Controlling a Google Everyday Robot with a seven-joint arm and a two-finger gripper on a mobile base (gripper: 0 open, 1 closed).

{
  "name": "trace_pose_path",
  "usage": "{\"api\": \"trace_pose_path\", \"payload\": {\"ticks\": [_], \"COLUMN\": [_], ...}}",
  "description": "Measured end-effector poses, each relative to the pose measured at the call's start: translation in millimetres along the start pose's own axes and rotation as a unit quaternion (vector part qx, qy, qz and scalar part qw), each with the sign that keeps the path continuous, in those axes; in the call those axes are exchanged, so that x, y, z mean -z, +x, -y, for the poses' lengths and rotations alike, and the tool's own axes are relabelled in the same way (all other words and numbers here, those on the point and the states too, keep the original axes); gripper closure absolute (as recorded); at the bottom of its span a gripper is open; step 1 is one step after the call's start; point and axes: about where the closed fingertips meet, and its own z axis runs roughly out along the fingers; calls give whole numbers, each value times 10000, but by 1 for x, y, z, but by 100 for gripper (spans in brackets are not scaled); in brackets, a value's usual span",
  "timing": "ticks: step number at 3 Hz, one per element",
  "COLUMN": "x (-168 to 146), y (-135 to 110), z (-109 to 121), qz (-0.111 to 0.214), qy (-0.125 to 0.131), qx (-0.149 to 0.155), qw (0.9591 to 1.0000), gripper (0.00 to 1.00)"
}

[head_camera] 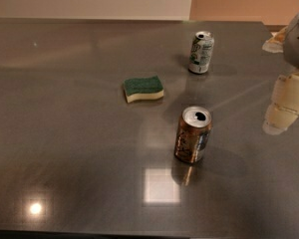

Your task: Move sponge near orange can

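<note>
The sponge (143, 88) lies flat on the grey table (65, 133), green scouring side up with its pale yellow foam edge facing me. The orange can (193, 134) stands upright to its lower right, about a can-height away, its top open. My gripper (284, 108) hangs at the right edge of the view, above the table, to the right of the orange can and far from the sponge. It holds nothing that I can see.
A white-and-green can (201, 52) stands upright behind the sponge, to the right. The table's far edge meets a pale wall. Light patches reflect on the table near the front.
</note>
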Motion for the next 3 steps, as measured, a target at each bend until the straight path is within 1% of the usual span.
{"api": "trace_pose_path", "payload": {"ticks": [1, 2, 3], "x": [0, 2, 2], "y": [0, -4, -18], "z": [0, 3, 19], "qz": [1, 32, 42], "qy": [-1, -31, -87], "qx": [1, 67, 239], "qw": [10000, 10000, 9997], "gripper": [0, 0, 0]}}
